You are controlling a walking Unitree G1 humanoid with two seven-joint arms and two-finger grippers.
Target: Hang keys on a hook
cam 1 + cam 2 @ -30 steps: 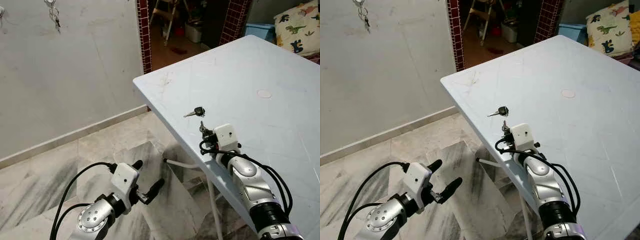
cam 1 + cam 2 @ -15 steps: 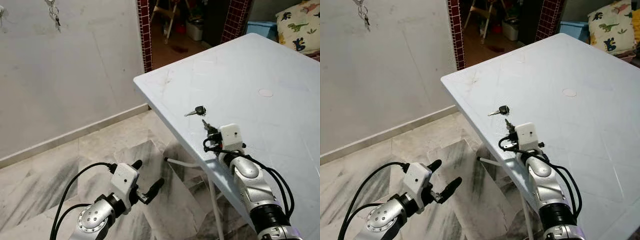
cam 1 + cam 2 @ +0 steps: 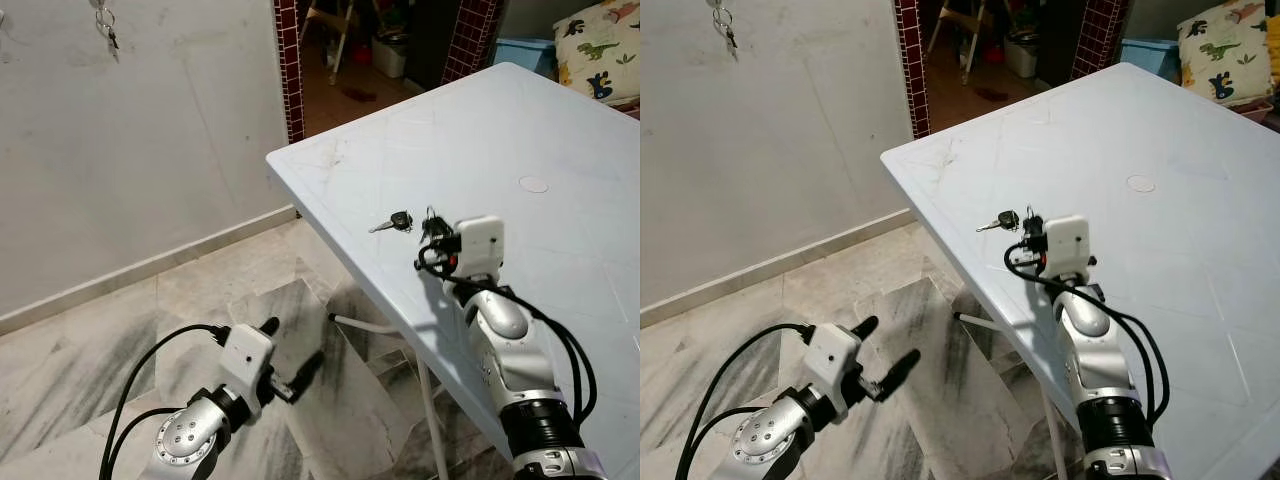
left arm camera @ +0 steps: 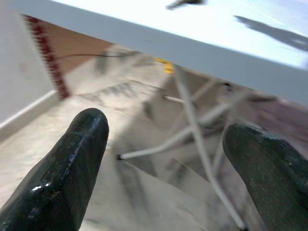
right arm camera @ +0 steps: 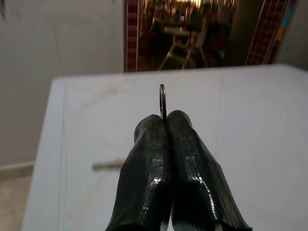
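My right gripper (image 3: 432, 228) hovers just above the white table (image 3: 560, 120) near its front edge, shut on a thin metal key ring (image 5: 162, 100) that stands up between the fingertips. What hangs below the ring is hidden. A black-headed key (image 3: 396, 220) lies on the table just left of that gripper, apart from it. High on the left wall, a bunch of keys (image 3: 104, 22) hangs from a hook. My left gripper (image 3: 284, 358) is open, at about tabletop height beside the table; its fingers (image 4: 65, 163) frame the table's legs.
The table's white metal legs (image 3: 428, 400) stand between my arms. A doorway with red-tiled edges (image 3: 288, 70) opens behind the table's corner. A dinosaur-print pillow (image 3: 600, 50) and a blue bin (image 3: 520, 52) sit at the far right.
My right gripper has risen from the table's edge and swung forward, level with the loose key. The key on the table and the left arm stayed put.
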